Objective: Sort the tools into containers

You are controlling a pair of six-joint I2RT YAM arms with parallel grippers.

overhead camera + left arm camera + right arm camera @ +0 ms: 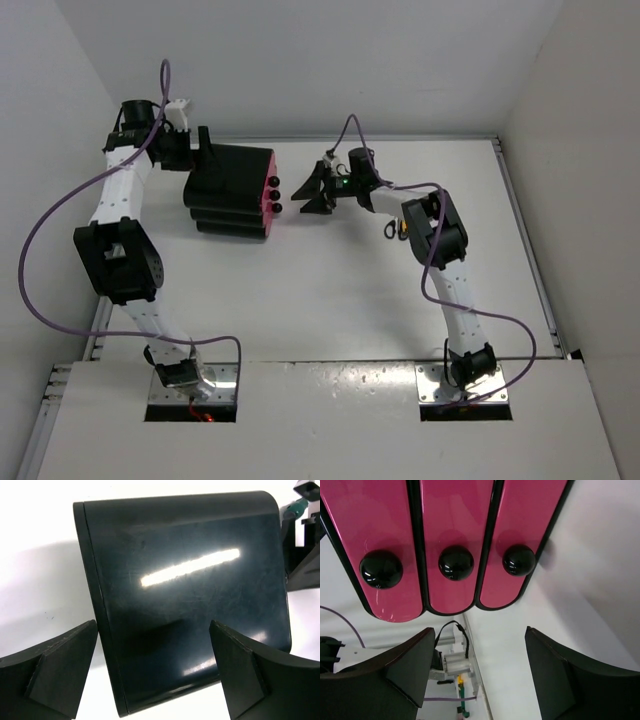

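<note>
The black cabinet (228, 190) stands at the back left of the table, its three pink drawers (268, 196) facing right. In the right wrist view all three drawers (452, 535) are shut, each with a round black knob (455, 562). My right gripper (303, 196) is open and empty just in front of the knobs, not touching them; it also shows in the right wrist view (480, 675). My left gripper (205, 155) is open at the cabinet's rear, and in the left wrist view (152, 675) its fingers (60, 670) straddle the glossy black shell (185, 595). Black-handled scissors (389, 228) and a yellow bit lie partly hidden under my right arm.
White walls close the table at the back and both sides. A raised rail (525, 240) runs along the table's right edge. Purple cables loop off both arms (60, 215).
</note>
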